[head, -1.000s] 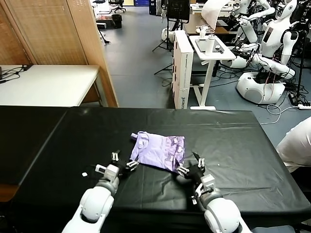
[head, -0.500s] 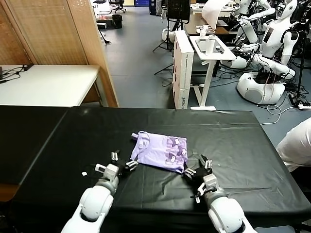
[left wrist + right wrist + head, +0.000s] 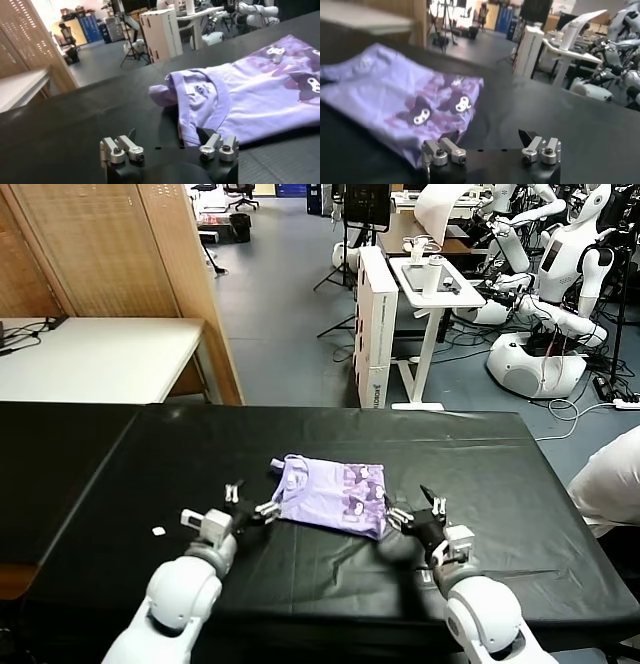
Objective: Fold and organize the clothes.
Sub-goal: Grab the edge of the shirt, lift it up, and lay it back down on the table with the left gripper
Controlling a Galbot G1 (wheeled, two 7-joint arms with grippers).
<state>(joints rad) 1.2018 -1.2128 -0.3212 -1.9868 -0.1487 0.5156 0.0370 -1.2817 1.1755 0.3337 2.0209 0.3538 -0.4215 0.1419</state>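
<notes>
The lavender T-shirt (image 3: 332, 495) lay folded into a compact rectangle near the middle of the black table (image 3: 520, 484), print face up with its ribbed neckline turned toward the robot's left. It looked thin, soft and light, the kind of cloth that would sag and slide out of its fold if lifted by a single layer. By that judgement the safest hold was a pinch through all layers at the two near corners, or at the folded edge just beside the neckline.

The left gripper (image 3: 250, 504) sat low over the table just beside the shirt's neckline corner, fingers spread wide and holding nothing; its wrist view showed the collar (image 3: 210, 95) lying just beyond the fingertips, not touching them. The right gripper (image 3: 420, 509) waited just off the shirt's opposite near corner, likewise spread and empty, with the printed hem (image 3: 445, 107) close ahead of it.
</notes>
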